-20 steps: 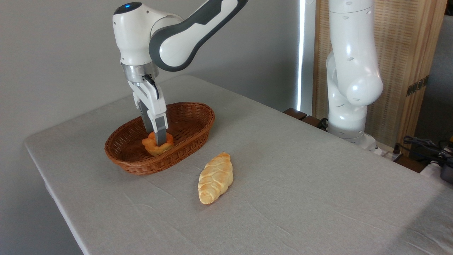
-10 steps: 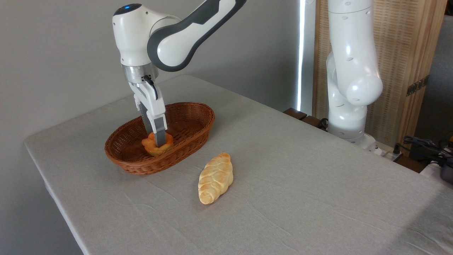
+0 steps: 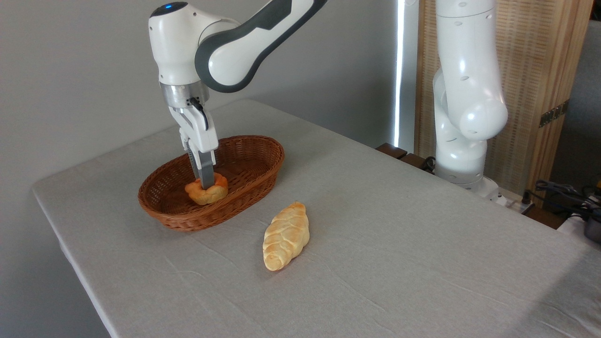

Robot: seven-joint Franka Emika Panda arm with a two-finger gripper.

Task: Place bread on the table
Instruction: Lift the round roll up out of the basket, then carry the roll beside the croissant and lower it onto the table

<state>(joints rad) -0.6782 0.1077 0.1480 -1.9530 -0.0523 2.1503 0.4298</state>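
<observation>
The gripper (image 3: 206,182) points straight down into the wicker basket (image 3: 244,180), its two fingers closed narrowly onto the top of the bread (image 3: 206,190), which it has hold of. The bread is a small, knobbly, orange-brown bun, roughly round, its slightly longer axis running left to right and its lumpy side facing up; whether its underside touches the basket floor or hangs just above it cannot be told. It sits inside the basket, toward the near left part. The oval basket lies on the far left part of the table (image 3: 399,244), its long axis running from near left to far right. Just right of the basket and nearer, a pale braided loaf (image 3: 286,236) lies on the cloth, pointing near-left to far-right. There is one bun, one loaf, one basket and one gripper.
</observation>
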